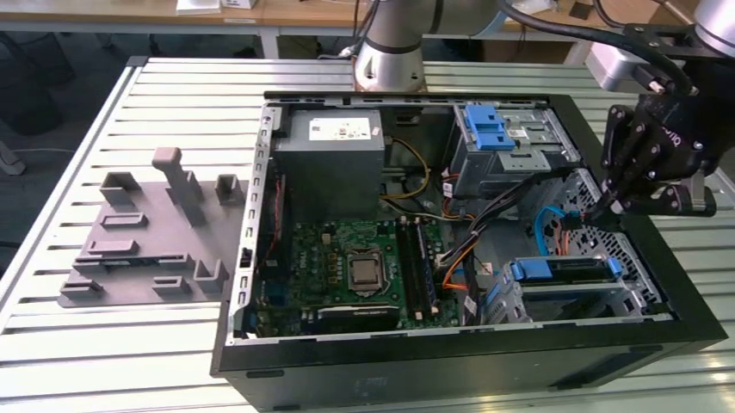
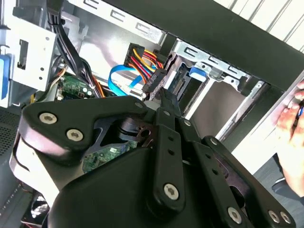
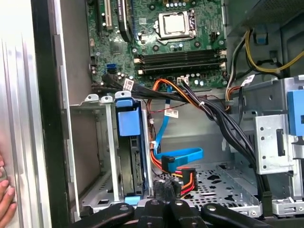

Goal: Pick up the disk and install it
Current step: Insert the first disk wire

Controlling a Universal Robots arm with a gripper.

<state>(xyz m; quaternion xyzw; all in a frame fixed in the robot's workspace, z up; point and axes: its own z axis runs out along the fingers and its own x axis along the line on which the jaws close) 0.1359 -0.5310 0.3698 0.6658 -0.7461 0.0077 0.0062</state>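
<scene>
**Landmark:** black steel computer case (image 1: 460, 361), side panel off, lying open on the slatted grey metal counter (image 1: 69, 344).

**Task item:** flat silver disk with blue plastic rails (image 1: 563, 269). It stands on edge in the silver sheet-metal drive cage (image 1: 641, 298), in the corner of the case next to its black outer wall. The first wrist view shows the disk (image 3: 129, 166) set deep in the cage, with the blue tab towards the open side of the case.

**Tool:** black multi-link gripper (image 1: 597, 211), reaching inside the case at the cable end of the cage. The jaws are drawn together and no part of the disk lies between them. The tips are just beside a black connector with red, yellow and black wires (image 3: 183, 178). Whether they touch it cannot be told.

**Progress, as judged:**
- Picking up and seating look done, as the disk rests in the cage apart from the gripper.
- That connector and the flat blue cable (image 3: 185, 154) lie near the end of the disk, apparently not plugged in.

**Other:**
- A grey moulded fixture plate (image 1: 150, 232) lies on the counter outside the case.
- A person's hand (image 3: 4, 199) rests outside the case wall.
</scene>
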